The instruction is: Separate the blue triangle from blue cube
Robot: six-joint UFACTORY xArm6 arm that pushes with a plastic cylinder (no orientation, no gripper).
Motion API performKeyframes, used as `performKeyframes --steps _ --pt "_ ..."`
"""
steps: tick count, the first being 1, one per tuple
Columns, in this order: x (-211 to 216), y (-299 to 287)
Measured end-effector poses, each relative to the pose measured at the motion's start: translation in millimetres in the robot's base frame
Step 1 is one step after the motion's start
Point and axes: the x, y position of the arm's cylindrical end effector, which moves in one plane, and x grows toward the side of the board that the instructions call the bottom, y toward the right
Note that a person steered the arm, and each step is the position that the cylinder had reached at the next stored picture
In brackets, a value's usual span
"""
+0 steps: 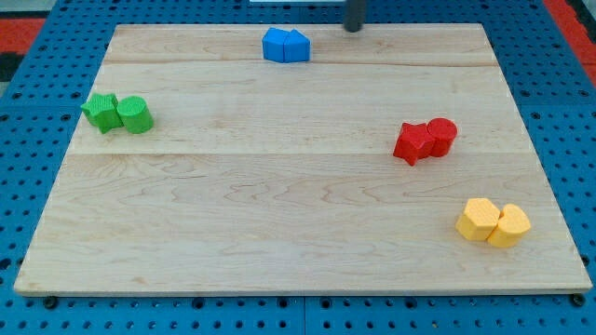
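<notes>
My tip, a bare rod with no gripper to clench, hung right of the touching blue cube and blue triangle; approach pending, wedging them apart next.

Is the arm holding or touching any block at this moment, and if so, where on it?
Nothing is held. My tip sits at the view's top, right of the blue pair, the blue cube and blue triangle, clear of both. They touch each other.
</notes>
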Motion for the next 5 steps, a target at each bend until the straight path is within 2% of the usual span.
performKeyframes --steps 1,2,5 --pt "1.4 -35.0" --pt "1.4 -24.6" --pt "49.8 -59.6"
